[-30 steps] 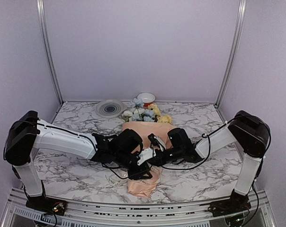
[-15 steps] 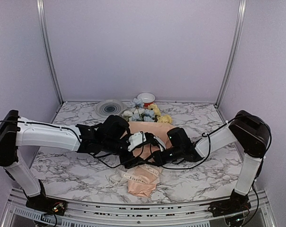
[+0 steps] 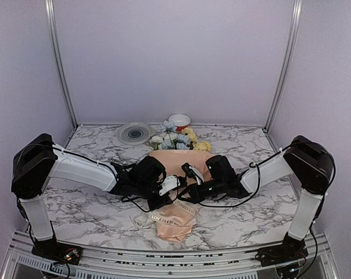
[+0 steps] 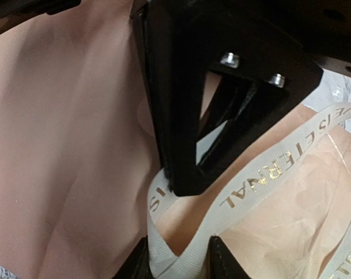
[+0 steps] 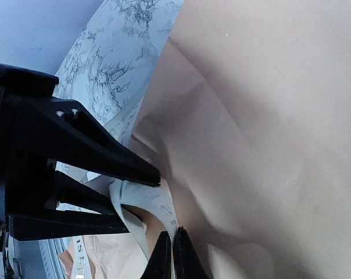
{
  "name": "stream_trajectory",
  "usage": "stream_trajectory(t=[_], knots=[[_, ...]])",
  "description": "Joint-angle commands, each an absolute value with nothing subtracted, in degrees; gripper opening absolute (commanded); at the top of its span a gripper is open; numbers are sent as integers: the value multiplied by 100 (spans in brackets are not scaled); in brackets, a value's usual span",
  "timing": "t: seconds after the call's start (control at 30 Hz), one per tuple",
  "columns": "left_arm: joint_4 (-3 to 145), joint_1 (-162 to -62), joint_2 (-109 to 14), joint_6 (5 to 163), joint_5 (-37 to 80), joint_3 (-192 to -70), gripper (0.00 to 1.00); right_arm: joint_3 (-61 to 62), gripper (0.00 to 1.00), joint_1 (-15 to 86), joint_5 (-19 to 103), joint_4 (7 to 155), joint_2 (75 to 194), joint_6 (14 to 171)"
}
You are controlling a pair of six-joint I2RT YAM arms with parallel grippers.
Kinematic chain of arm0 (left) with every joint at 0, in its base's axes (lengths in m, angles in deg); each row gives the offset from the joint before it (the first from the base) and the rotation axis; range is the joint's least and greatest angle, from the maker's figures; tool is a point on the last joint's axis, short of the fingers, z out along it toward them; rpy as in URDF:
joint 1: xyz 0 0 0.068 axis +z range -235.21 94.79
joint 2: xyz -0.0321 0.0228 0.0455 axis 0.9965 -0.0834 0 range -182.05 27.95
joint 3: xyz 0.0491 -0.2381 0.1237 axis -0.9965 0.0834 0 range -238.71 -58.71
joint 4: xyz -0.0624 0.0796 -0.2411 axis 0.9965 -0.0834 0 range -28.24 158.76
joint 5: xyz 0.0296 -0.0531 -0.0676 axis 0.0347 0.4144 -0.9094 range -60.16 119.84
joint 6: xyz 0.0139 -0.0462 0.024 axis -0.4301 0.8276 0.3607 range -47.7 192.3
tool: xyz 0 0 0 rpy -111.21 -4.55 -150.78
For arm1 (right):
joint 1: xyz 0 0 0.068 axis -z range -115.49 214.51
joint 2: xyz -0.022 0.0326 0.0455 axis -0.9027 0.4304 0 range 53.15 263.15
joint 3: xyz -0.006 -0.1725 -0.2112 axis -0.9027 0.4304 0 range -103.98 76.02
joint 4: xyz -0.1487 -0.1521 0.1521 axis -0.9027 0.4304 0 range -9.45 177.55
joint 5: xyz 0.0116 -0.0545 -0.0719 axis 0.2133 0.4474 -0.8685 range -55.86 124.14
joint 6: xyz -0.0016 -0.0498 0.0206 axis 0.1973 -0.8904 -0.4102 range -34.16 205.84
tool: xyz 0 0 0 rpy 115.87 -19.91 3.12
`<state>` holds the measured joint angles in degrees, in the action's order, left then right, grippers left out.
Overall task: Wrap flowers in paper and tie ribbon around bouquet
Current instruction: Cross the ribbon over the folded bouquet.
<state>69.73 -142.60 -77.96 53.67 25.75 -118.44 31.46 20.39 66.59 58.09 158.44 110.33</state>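
1. Top external: the paper (image 3: 175,232) cone lies on the marble surface (image 3: 88,212) between the two arms, with the flowers (image 3: 178,138) at its far end. Both sets of jaws meet over its middle, and the ribbon (image 3: 165,219) lies across its near part.
2. Left wrist: the left jaws are closing around a fold of the lettered ribbon, just above the paper. The tip of the right jaws touches the ribbon close by.
3. Right wrist: the right jaws are pressed together, pinching the ribbon beside a fold of the paper.

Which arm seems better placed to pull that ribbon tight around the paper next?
Right, probably: the right gripper is shut on the ribbon by the paper, ready to pull. The left gripper only straddles the ribbon, its grip unclear.
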Motion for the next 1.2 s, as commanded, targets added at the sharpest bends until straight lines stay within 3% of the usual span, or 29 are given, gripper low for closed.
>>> stream_trajectory(t=[0.0, 0.1, 0.13, 0.4, 0.67, 0.8, 0.97, 1.17], knots=[[6975, -14269, -7968, 5405, 2474, -12052, 26, 3040, 0, 2065, 6669, 5852, 15595, 11054], [7112, -14269, -7920, 5448, 2472, -12024, 1, 3034, 0, 2065, 6681, 5890, 15544, 11037], [7133, -14267, -7914, 5461, 2606, -12038, 0, 3035, 0, 2065, 6705, 5905, 15518, 11025], [7914, -14279, -7855, 5171, 4746, -11996, 0, 3006, 0, 2065, 6945, 6293, 14997, 10661], [9278, -14445, -7486, 4595, 5046, -11300, 0, 2558, 18, 2545, 7188, 7005, 14433, 10511], [9580, -14452, -7524, 4445, 4989, -11147, 0, 1966, 21, 3104, 7263, 7360, 14646, 10649], [9757, -14469, -7569, 4381, 4976, -11128, 0, 536, 17, 3137, 6928, 8836, 15925, 9947], [10024, -14467, -7572, 4352, 5003, -11058, 0, 424, 12, 3067, 7632, 9334, 16376, 9256]])
